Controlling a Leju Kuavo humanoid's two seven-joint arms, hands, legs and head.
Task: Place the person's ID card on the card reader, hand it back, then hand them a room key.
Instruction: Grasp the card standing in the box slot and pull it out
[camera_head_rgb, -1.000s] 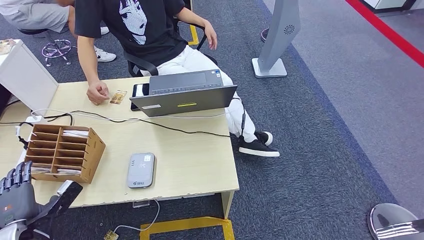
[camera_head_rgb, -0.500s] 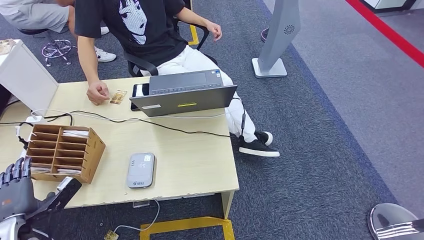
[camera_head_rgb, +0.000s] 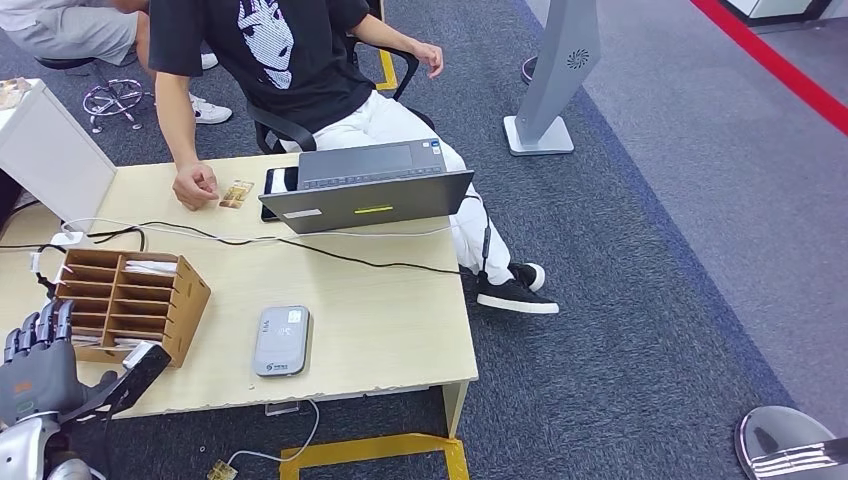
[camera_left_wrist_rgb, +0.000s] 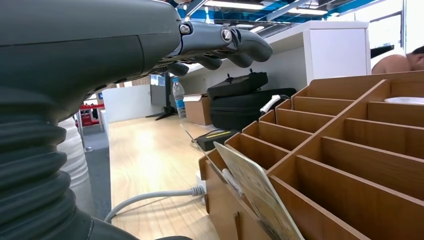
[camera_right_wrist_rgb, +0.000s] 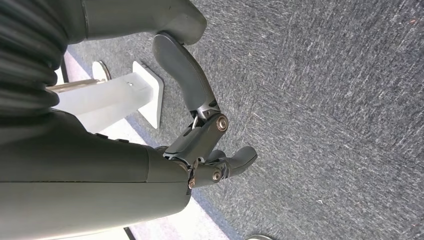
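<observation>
The ID card (camera_head_rgb: 237, 193) lies on the far side of the wooden table (camera_head_rgb: 380, 320), right beside the seated person's hand (camera_head_rgb: 195, 186). The grey card reader (camera_head_rgb: 282, 340) sits near the front edge with nothing on it. A wooden slotted rack (camera_head_rgb: 130, 300) holds several white cards (camera_head_rgb: 152, 267). My left hand (camera_head_rgb: 40, 372) hovers at the table's front left corner, fingers spread upward, thumb reaching toward the rack's front corner, holding nothing. In the left wrist view its fingers (camera_left_wrist_rgb: 235, 45) hang over the rack (camera_left_wrist_rgb: 350, 150), where a card (camera_left_wrist_rgb: 255, 195) leans. My right hand (camera_right_wrist_rgb: 205, 145) hangs over carpet, holding nothing.
An open grey laptop (camera_head_rgb: 370, 195) and a dark phone (camera_head_rgb: 278, 182) stand in front of the person. Black and white cables (camera_head_rgb: 330, 255) cross the table between rack and laptop. A white box (camera_head_rgb: 55, 155) stands at the far left. A grey stand (camera_head_rgb: 555, 80) is on the carpet.
My left hand has risen a little and its thumb has moved closer to the rack's front corner. The person's far hand lifted slightly off the chair arm.
</observation>
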